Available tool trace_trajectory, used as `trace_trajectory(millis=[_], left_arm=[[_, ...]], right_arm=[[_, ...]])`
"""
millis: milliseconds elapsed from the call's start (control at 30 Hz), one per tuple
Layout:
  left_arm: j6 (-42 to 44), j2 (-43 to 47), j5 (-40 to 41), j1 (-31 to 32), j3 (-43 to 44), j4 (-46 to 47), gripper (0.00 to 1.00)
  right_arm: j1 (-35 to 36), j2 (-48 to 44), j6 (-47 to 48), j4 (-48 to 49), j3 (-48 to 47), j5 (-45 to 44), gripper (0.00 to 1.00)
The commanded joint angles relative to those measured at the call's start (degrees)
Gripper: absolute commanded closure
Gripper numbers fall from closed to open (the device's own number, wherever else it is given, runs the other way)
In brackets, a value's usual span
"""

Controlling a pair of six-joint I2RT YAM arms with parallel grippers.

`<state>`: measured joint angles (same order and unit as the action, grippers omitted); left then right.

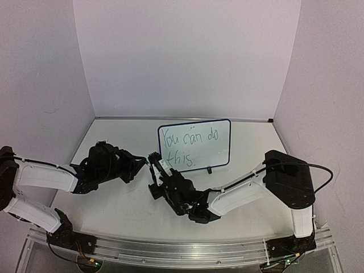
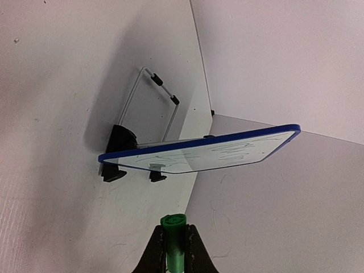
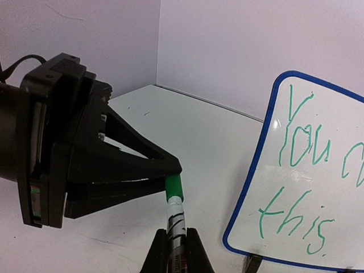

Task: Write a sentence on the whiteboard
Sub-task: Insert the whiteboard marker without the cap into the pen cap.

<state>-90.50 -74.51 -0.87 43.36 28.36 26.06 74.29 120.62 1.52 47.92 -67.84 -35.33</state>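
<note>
Green plastic cap [image 3: 173,187]: sat on white marker pen [image 3: 177,219].
Left gripper [image 2: 173,242]: clenched on cap.
Right gripper [image 3: 177,242]: clenched on pen.
Blue-framed white whiteboard [image 1: 219,149]: stood 2 o'clock of grippers, apart; bore green handwritten sentence [image 1: 185,147].

Green handwriting on the whiteboard [image 1: 220,154], the sentence [image 1: 188,145]: "You can do" on the top line, "this." below. Right wrist view catches only "You", the start of the next word, and "this." The marker [image 3: 177,223] barrel has dark print, too small to read.
</note>
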Motion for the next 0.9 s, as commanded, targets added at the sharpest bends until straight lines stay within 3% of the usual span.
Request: trace_trajectory(millis=[0,400,867], left_arm=[[0.4,2.9,-5.3,1.3,-0.5,2.8,1.00],[5.4,5.3,-8.3,1.3,0.3,2.8,1.00],[9.1,3.6,-10.7,2.8,3.3,2.1,1.00]], right_arm=[[-3.5,2.4,1.3,2.3,-3.2,-2.4,1.00],[-6.5,3.0,-5.3,0.6,-4.8,0.7,1.00],[-8.4,5.2,-6.8,-1.6,-9.2,2.4,1.00]])
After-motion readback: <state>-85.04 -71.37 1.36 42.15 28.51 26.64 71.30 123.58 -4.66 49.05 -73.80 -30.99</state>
